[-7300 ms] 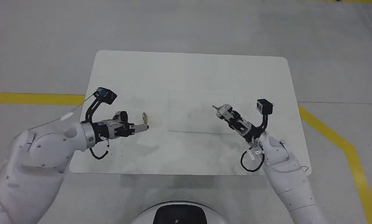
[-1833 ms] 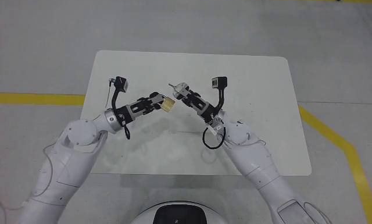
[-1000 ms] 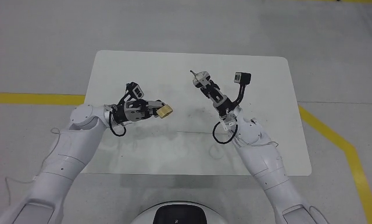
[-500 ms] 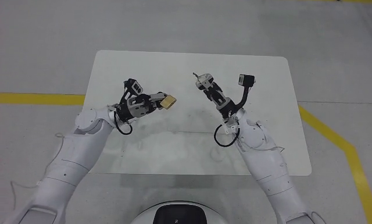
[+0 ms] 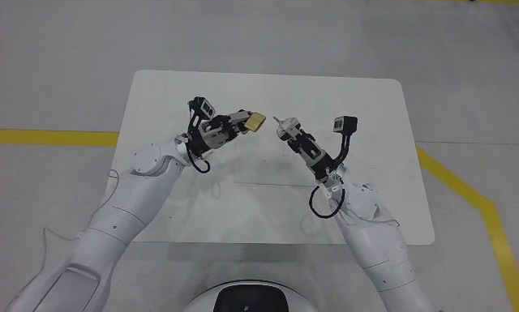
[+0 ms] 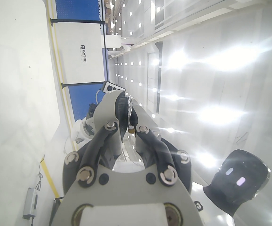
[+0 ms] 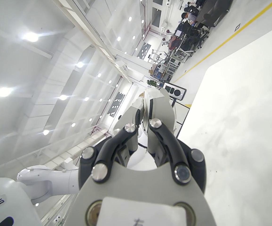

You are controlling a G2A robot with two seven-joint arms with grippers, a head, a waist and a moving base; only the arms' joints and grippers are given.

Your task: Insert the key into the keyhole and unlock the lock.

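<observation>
White table point(image 5: 162, 93) on grey floor point(image 5: 73, 53) with yellow lines point(image 5: 49, 138), and above its far middle, brass lock point(image 5: 255, 121) clamped between left gripper point(image 5: 245, 119) jaws, key point(image 5: 280, 122) pinched between closed right gripper point(image 5: 285, 131) jaws just right of it, tip toward lock, near but apart

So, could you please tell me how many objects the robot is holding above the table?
2: the lock in the left fingers, the key in the right fingers, both above the table.
</observation>
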